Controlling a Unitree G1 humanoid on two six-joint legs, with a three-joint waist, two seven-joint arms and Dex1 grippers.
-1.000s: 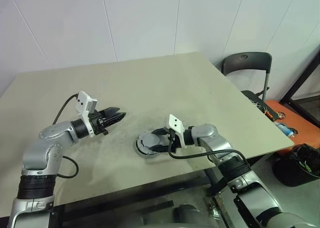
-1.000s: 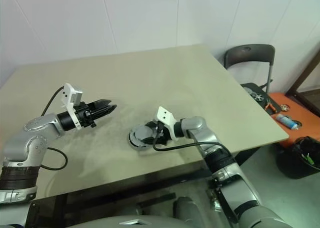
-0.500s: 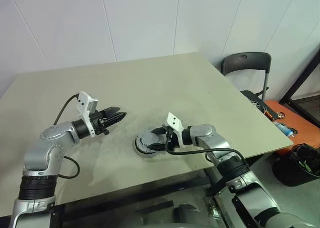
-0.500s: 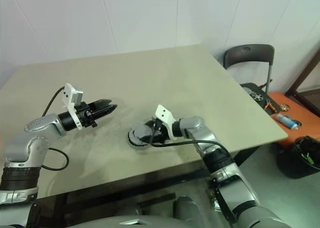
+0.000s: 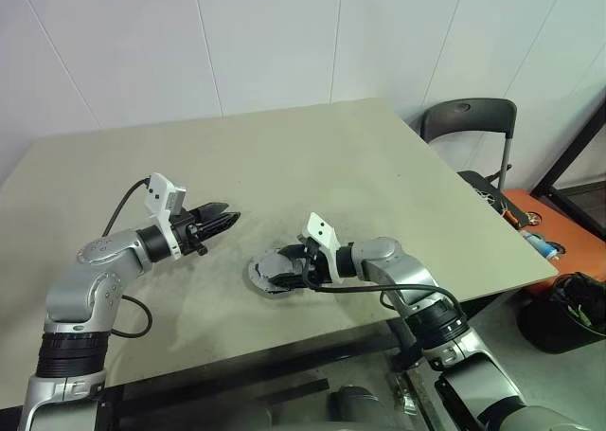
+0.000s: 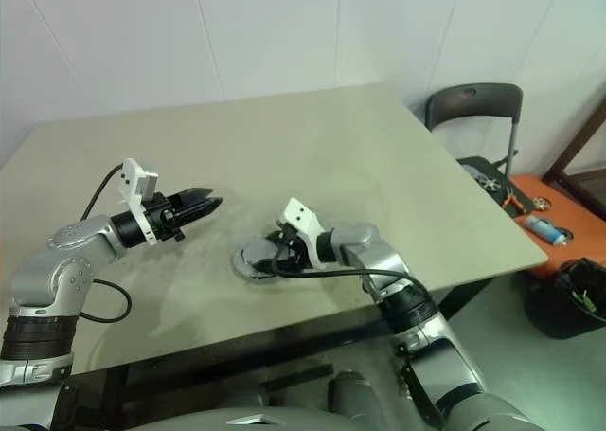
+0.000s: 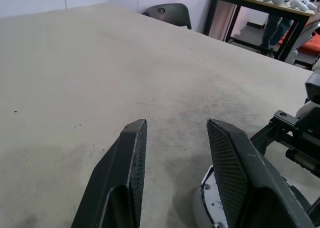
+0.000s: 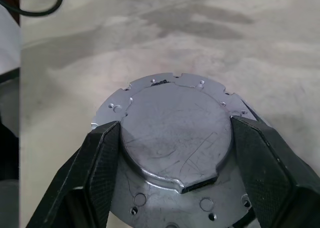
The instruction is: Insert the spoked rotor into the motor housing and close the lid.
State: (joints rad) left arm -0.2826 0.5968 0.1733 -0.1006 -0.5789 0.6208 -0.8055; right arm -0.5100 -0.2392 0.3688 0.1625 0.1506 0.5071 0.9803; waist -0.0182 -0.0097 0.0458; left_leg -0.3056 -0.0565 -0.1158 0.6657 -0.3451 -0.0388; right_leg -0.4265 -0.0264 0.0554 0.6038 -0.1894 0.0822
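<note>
The lid lies flat on the motor housing between the right gripper's fingers, which stand wide and touch its raised disc on both sides. The left gripper hovers near the lid, half open, holding nothing

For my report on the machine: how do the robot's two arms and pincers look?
Both arms are silver-grey metal with black joint rings. Each ends in a black pincer, left pincer, right pincer, whose fingers have finely textured inner faces. A white block sits on each wrist, with a black cable looping back.
</note>
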